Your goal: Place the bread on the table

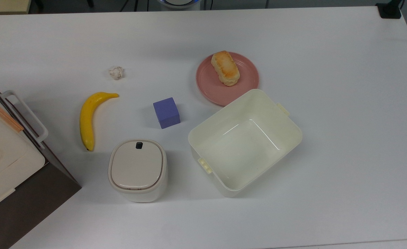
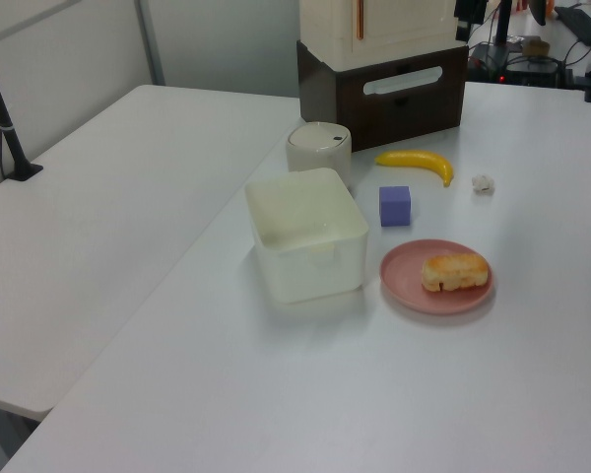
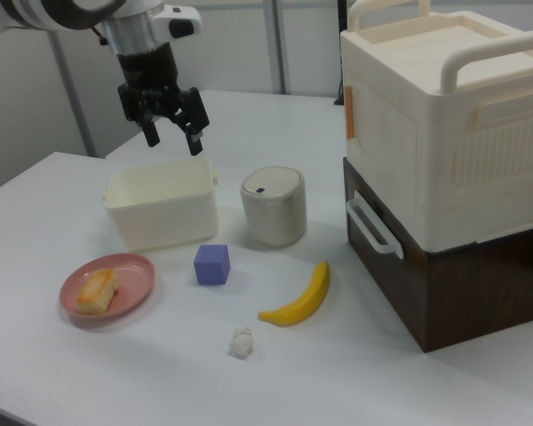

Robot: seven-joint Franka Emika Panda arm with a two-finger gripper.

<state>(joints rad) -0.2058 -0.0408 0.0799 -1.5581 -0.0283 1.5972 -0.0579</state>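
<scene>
Black and bare, the gripper [image 3: 171,130] hangs high in the right view, over the robot's side of the table, its two fingers spread apart with nothing between them. It is well apart from the bread [image 3: 98,289], which lies on its side on the pink plate [image 3: 133,277], toward the top view's upper-left part of the plate [image 1: 246,79], toasted face up. The step in hand looks like the approach, so a good one would carry the gripper over the plate, turn the fingers across the roll's short width, and come straight down so the pads meet its pale sides rather than its ends. A light squeeze seems wise, since the roll looks soft; the fingertips should stop short of the plate. Bare table [image 1: 345,103] lies on the top view's right of the plate, a roomy place to set it down. Counted: one bread, one plate, one tub, one purple cube [image 1: 166,112], one banana [image 1: 87,119], one crumpled paper ball [image 1: 116,72], one lidded cream bin [image 1: 137,169], and one cream box with handles [image 3: 444,115] stacked on a dark brown unit [image 3: 444,293].
</scene>
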